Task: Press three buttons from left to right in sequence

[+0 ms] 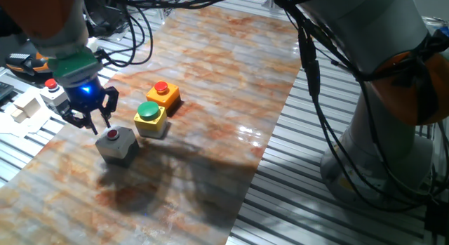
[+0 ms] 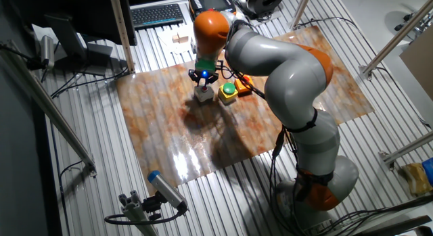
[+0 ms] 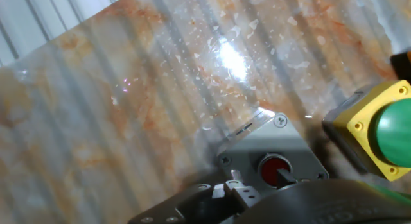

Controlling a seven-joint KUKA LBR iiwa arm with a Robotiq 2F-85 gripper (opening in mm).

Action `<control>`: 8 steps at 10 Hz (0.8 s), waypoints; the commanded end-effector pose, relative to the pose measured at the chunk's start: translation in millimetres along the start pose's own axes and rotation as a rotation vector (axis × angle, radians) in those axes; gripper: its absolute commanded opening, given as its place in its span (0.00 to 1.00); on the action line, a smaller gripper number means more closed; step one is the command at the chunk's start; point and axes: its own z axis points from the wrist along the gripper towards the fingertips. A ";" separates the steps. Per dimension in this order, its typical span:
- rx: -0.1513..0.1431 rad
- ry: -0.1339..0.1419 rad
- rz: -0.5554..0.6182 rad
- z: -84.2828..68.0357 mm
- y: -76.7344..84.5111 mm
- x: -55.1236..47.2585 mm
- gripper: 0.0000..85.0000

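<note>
Three button boxes stand in a row on the marbled mat. The grey box point(image 1: 116, 144) has a small red button point(image 1: 112, 135). The yellow box point(image 1: 151, 121) has a larger green button point(image 1: 148, 110). The orange box point(image 1: 163, 95) has a red button point(image 1: 161, 87). My gripper point(image 1: 95, 126) hangs just above the grey box's left rear edge, with its tips close to the red button. In the hand view the grey box point(image 3: 270, 156) and its red button point(image 3: 275, 169) lie right under the fingers, and the yellow box point(image 3: 379, 131) is at the right. The other fixed view shows the gripper point(image 2: 203, 80) over the grey box point(image 2: 203, 94).
Another light box with a red button point(image 1: 50, 90) stands off the mat behind the gripper, beside white blocks point(image 1: 24, 108). The mat point(image 1: 210, 133) lies on a slatted metal table. Cables hang over the far side. The arm's base point(image 1: 393, 133) stands at the right.
</note>
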 end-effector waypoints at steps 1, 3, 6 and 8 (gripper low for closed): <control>-0.014 0.014 -0.023 -2.3 -1.7 -1.5 0.20; -0.052 0.053 -0.052 -14.4 -6.9 -5.2 0.00; -0.032 -0.011 -0.059 -28.0 -12.8 -0.5 0.00; -0.057 -0.035 -0.044 -42.8 -19.4 0.8 0.00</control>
